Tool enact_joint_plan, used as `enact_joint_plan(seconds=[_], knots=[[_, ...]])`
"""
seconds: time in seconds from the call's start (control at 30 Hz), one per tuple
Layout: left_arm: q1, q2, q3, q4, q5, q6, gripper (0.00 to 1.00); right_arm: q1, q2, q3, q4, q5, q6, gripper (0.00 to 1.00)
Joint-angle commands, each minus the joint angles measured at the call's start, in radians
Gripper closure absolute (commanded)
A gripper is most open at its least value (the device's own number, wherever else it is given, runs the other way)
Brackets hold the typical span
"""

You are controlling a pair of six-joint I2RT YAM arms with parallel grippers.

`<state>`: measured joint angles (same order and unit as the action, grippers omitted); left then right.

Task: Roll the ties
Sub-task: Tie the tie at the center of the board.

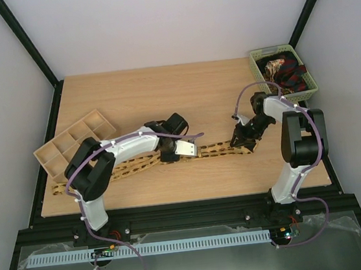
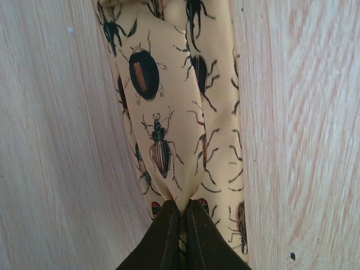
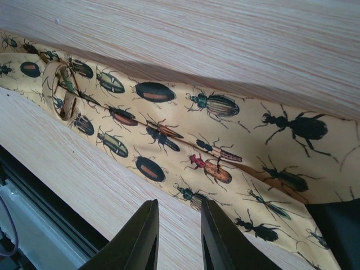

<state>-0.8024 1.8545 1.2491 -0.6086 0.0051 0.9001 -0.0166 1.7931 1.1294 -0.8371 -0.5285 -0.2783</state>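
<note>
No text, label, brand or number can be read anywhere

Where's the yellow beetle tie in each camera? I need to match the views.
Top external: the tie stretches left to right across the table's near half, passing under both arms.
Left wrist: the tie fills the centre from top to bottom, pinched at the bottom by the left hand.
Right wrist: the tie is a diagonal band from upper left to lower right, just above the right hand.
Shared landmark: the light wood table.
</note>
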Motion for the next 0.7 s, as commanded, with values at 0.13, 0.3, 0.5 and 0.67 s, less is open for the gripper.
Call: enact_joint_plan(seconds=[0.13, 0.3, 0.5, 0.67], knots=[[-0.039, 0.03, 0.039, 0.044, 0.0, -0.023, 0.98, -0.002, 0.039, -0.01, 0.014, -0.016, 0.052, 0.76], [-0.05, 0.045, 0.055, 0.067, 0.021, -0.024, 0.98, -0.002, 0.066, -0.007, 0.013, -0.016, 0.06, 0.74], [-0.054, 0.066, 0.071, 0.097, 0.055, -0.057, 0.98, 0.002, 0.092, -0.017, 0.015, -0.019, 0.064, 0.73], [-0.059, 0.073, 0.073, 0.133, 0.094, -0.091, 0.98, 0.007, 0.117, -0.026, 0.028, -0.014, 0.068, 0.73]])
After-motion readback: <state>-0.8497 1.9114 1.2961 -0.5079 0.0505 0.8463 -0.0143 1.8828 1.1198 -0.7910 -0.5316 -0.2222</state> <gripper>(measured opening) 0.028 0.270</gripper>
